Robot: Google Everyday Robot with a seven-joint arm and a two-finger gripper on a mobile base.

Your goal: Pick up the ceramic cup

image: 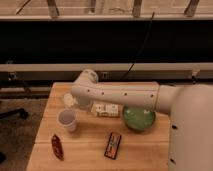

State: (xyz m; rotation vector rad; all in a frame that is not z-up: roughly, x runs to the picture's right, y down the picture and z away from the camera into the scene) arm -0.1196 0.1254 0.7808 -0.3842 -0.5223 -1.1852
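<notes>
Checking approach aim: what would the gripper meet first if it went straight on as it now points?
The gripper, under the bend of the arm, seems to point down: probably the table top first, just behind the ceramic cup. Depth is unclear.

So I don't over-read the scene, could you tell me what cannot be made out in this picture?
Camera view:
- gripper: above the table behind the ceramic cup, largely covered by the arm.
- whitish object beside it: too blurred to identify.
- green bowl: far rim hidden under the arm.
- dark packet, red packet: print too small.
</notes>
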